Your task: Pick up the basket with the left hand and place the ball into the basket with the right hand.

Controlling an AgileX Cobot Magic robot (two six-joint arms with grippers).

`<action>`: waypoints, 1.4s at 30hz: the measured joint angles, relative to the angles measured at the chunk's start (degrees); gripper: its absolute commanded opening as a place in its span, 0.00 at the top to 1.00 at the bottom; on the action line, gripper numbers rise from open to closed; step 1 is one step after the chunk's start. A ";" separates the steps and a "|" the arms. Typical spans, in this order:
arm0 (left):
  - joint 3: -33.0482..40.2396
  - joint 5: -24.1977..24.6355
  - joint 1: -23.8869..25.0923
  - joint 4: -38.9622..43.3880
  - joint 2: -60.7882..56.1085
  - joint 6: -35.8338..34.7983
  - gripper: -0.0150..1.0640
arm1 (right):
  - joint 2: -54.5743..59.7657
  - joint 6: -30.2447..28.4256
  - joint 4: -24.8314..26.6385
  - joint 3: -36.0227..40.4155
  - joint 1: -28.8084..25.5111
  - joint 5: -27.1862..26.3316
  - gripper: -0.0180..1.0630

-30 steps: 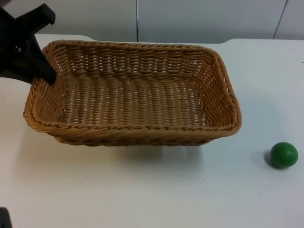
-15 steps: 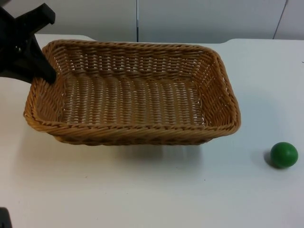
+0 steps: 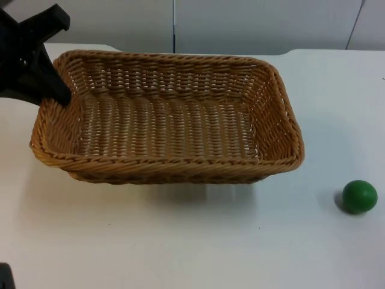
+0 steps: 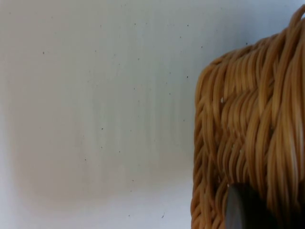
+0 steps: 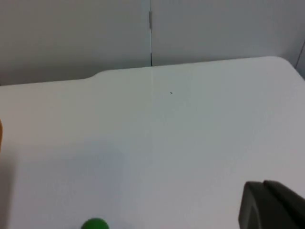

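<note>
Your left gripper (image 3: 57,96) sits at the far-left corner of the rectangular woven wicker basket (image 3: 168,117), black fingers clamped on the rim there. One fingertip comes down inside the wall; its partner is hidden behind the weave in the top view. From the left wrist you get the tan wicker corner (image 4: 252,138) close up with a dark fingertip (image 4: 243,210) pressed against the strands, so read that grip as closed on the basket's rim.

The basket looks level, and a soft shadow lies on the white table top (image 3: 180,241) under its near wall. You cannot tell from these views whether the left end is clear of the surface. The inside of the basket holds nothing.

The small green ball (image 3: 360,196) rests on the table to the right of the basket and nearer the front edge, well apart from its right wall. From the right wrist you catch the top of the green ball (image 5: 95,223) against the white surface, with the grey partition wall (image 5: 143,28) beyond.

Your right gripper appears as one black fingertip (image 5: 271,205) in the right wrist view, above bare table and away from the ball. You cannot tell whether its jaws are parted or together. That arm is waiting.
</note>
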 measured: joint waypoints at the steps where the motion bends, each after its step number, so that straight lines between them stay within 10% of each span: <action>1: 0.00 0.00 0.00 0.00 0.00 0.00 0.99 | 0.00 0.00 0.00 0.00 0.00 0.00 0.99; 12: 0.00 -3.06 0.00 0.00 0.00 0.00 0.99 | 29.58 -0.17 -0.64 -12.23 0.00 -9.32 0.99; 30: 0.00 -3.54 0.00 0.00 0.00 0.00 0.99 | 56.53 -9.51 2.76 -24.11 0.55 -1.11 0.99; 42: 0.00 -7.79 0.00 0.15 0.00 0.00 0.99 | 71.07 -13.82 5.07 -29.42 13.27 4.39 0.96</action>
